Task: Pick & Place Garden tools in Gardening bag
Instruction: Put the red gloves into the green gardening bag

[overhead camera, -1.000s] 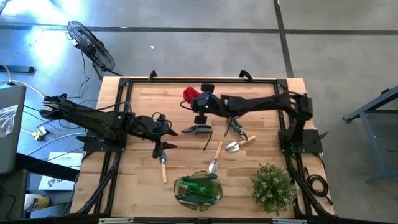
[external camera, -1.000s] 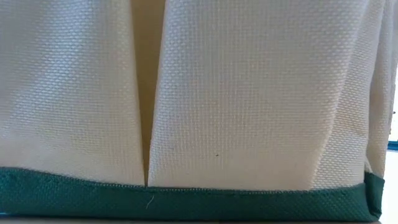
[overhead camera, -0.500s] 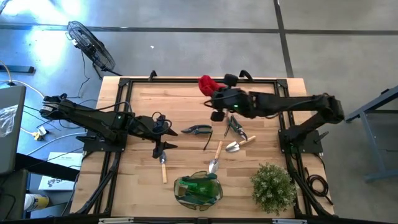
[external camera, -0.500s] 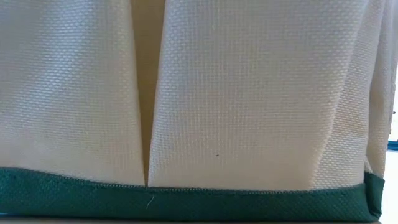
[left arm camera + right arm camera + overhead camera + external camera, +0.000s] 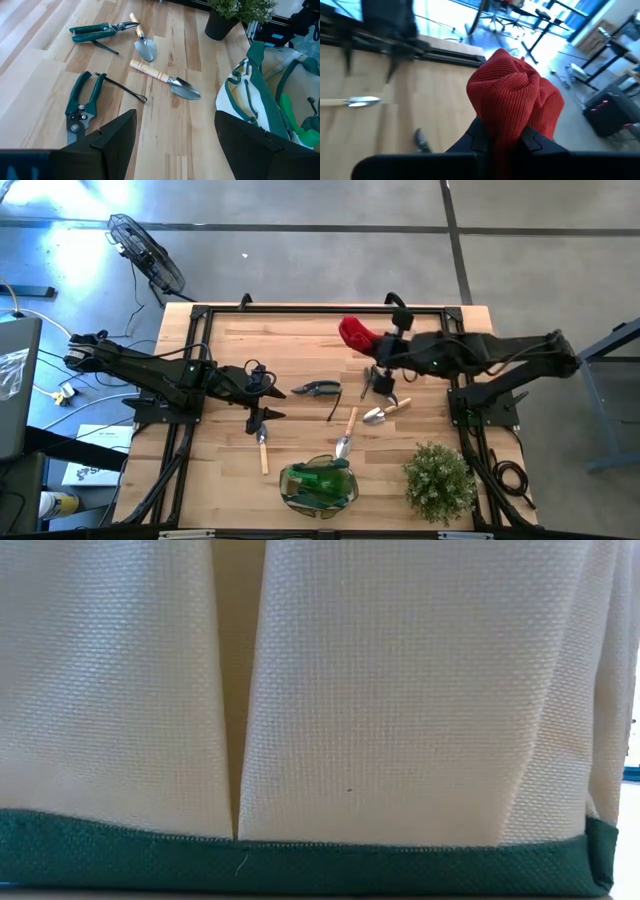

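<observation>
- At about one o'clock on the table [image 5: 230, 470], seen from above, the right gripper [image 5: 372, 345] is raised over the boards with its fingers pinched shut on the red glove [image 5: 354, 333]; the wrist view shows the knitted red fabric bunched above the two dark fingers [image 5: 485, 135].
- Toward nine o'clock, the left gripper [image 5: 272, 392] is held above the wood with its fingers spread wide and nothing between them.
- Near the centre lie green-handled pruning shears [image 5: 317, 389], with a second pair of shears [image 5: 378, 385] toward three o'clock, partly under the right arm.
- Just below centre lie two trowels: one trowel [image 5: 347, 433] pointing at the bag, another [image 5: 384, 412] beside it.
- A third trowel [image 5: 263, 448] lies toward seven o'clock, just beyond the left gripper.
- At six o'clock stands the gardening bag [image 5: 320, 484], mouth open, green things inside; its pale cloth fills the low view.
- A potted plant [image 5: 440, 480] sits at five o'clock.
</observation>
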